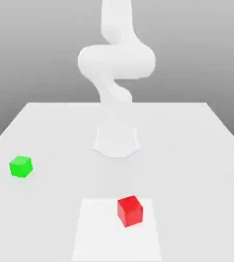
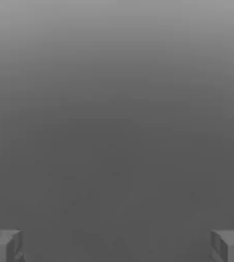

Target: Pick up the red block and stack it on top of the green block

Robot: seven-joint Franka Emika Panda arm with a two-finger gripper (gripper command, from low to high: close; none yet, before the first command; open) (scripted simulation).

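Note:
The red block (image 1: 129,210) sits on the white table (image 1: 190,153) near its front edge, a little to the exterior view's right of centre. Far off toward the exterior view's left rests the smaller green block (image 1: 20,166), separate from the red one. In the hand view my gripper (image 2: 117,246) is open, its grey fingertips (image 2: 3,245) wide apart with nothing between them, against a plain grey background. The white arm (image 1: 116,61) rises from its base and leaves the exterior view at the top.
The arm's round base (image 1: 117,140) stands mid-table behind both blocks. A lighter square patch (image 1: 98,235) marks the table's front, and the red block rests on it. The table's edges slope in on both sides.

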